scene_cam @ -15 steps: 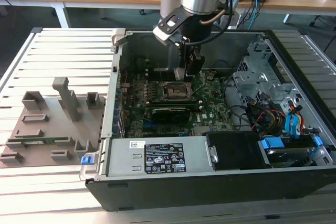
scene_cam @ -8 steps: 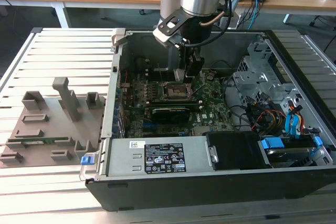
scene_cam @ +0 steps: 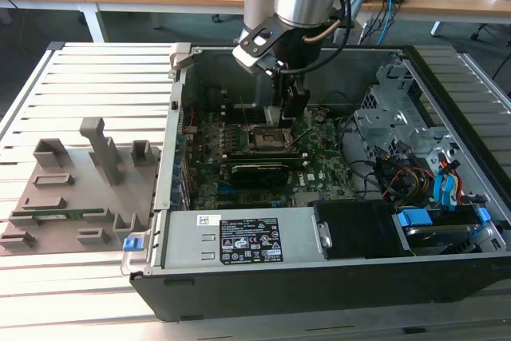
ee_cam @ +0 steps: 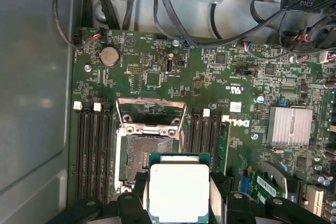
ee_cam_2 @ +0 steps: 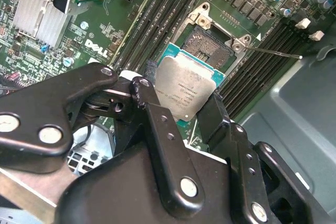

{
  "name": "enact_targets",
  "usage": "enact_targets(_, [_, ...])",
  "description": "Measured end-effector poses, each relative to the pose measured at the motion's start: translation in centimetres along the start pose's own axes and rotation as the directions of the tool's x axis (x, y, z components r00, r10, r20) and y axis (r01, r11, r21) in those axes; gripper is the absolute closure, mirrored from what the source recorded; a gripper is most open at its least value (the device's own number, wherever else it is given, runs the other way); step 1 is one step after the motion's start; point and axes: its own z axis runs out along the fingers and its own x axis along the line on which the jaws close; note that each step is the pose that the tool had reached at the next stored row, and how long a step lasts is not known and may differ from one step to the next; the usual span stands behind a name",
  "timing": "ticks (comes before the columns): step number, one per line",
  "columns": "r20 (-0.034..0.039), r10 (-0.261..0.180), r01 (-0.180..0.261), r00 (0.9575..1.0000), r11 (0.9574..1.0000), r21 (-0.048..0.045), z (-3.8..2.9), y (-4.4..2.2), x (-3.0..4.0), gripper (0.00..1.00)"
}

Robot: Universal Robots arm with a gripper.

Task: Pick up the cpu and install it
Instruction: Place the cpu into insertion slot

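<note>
I have the cpu point(ee_cam_2: 189, 90) in hand. The gripper point(ee_cam_2: 181, 100) is clenched on it, one of its black fingers point(ee_cam_2: 143, 90) pressing each of two opposite edges, and the silvery lid faces the camera in both wrist views. So I judge the pick-up finished.

The install is not done. In the first wrist view the cpu point(ee_cam: 178, 190) covers only one edge of the socket point(ee_cam: 143, 158). Most of the dark contact field is bare, and the chip looks held above the motherboard point(ee_cam: 210, 77) rather than seated. I cannot tell how much gap is left. The socket's retention bracket point(ee_cam: 152, 116) stands swung open, so the way in is clear.

In the exterior view, with the socket point(scene_cam: 267, 137) as the centre of the dial, the gripper point(scene_cam: 291, 105) hangs at about one o'clock, inside the open computer case point(scene_cam: 180, 85). The power supply point(scene_cam: 239, 237) lies at six o'clock and the grey fixture tray point(scene_cam: 80, 189) at nine, outside the case. What remains, as I read it: lining up, seating the chip, closing the bracket.
</note>
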Motion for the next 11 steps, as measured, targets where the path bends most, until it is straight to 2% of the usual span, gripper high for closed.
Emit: enact_targets(11, [-0.0003,0.000,0.000,1.0000,1.0000,-0.0001,0.34,0.02,0.02,0.45])
